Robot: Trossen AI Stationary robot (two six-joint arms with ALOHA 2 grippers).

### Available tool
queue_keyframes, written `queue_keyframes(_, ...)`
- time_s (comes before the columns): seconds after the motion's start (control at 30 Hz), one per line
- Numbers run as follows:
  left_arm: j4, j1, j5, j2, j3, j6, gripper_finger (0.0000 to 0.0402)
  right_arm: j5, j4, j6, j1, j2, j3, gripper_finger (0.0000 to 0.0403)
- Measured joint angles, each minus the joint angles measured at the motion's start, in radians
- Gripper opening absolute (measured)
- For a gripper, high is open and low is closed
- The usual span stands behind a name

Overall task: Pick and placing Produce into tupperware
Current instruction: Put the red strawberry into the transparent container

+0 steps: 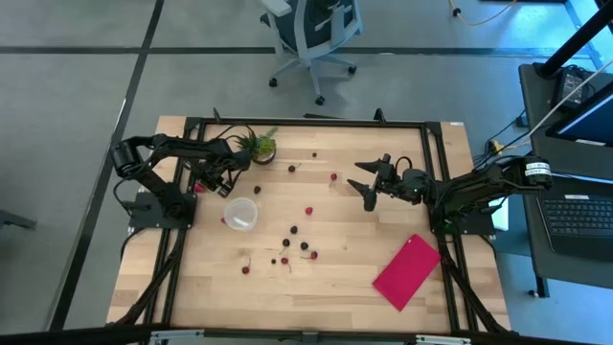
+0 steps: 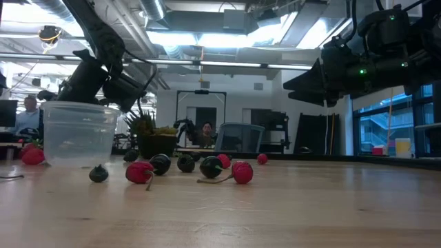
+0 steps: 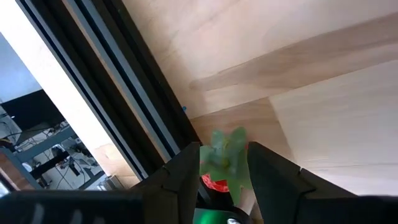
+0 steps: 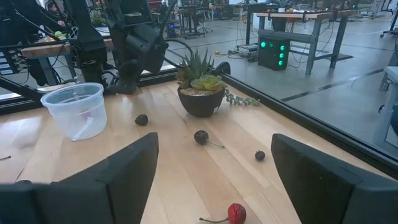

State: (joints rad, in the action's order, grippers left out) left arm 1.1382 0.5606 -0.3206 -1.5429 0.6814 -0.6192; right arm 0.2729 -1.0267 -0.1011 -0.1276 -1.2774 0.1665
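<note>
The tupperware (image 1: 240, 213) (image 4: 78, 109), a small translucent round cup, stands upright on the table's left half. Several tiny red and dark produce pieces (image 1: 297, 240) (image 2: 186, 165) lie scattered on the wood to its right and near side. My left gripper (image 1: 203, 184) (image 3: 225, 149) slants down at the table's left edge, just left of the cup, closing on a red piece with a green leafy top (image 3: 225, 158). My right gripper (image 1: 362, 184) (image 4: 214, 168) hangs open and level over the table's right half, facing the cup, with nothing between its fingers. My left gripper does not yet pinch the red produce piece between its two fingers, which are still closing around its green leafy top (image 3: 236, 163); the red body (image 3: 214, 183) shows just behind. The fingers slant down from the table's left side. I cannot tell whether the piece rests on the wood.
A potted spiky green plant (image 1: 261, 146) (image 4: 200, 87) stands at the far edge, close behind my left gripper. A flat pink-red rectangular piece (image 1: 407, 271) lies at the near right. A black frame rail (image 3: 143, 106) runs along the table's edges. People sit in the room beyond.
</note>
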Motion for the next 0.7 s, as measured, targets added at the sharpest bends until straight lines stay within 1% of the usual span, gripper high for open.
queue_keyframes(0.2,-0.012,0.01,-0.006,0.0,-0.015,-0.004,0.012,0.0,0.0,0.0,0.0,0.0,0.0,0.0314)
queue_keyframes(0.33,-0.051,0.01,-0.007,0.0,-0.015,0.001,0.0108,0.0,0.0,0.0,0.0,0.0,0.0,0.0314)
queue_keyframes(0.7,-0.067,0.01,-0.007,0.0,-0.015,0.001,0.0042,0.0,0.0,-0.001,0.0,0.0,0.0,0.0314)
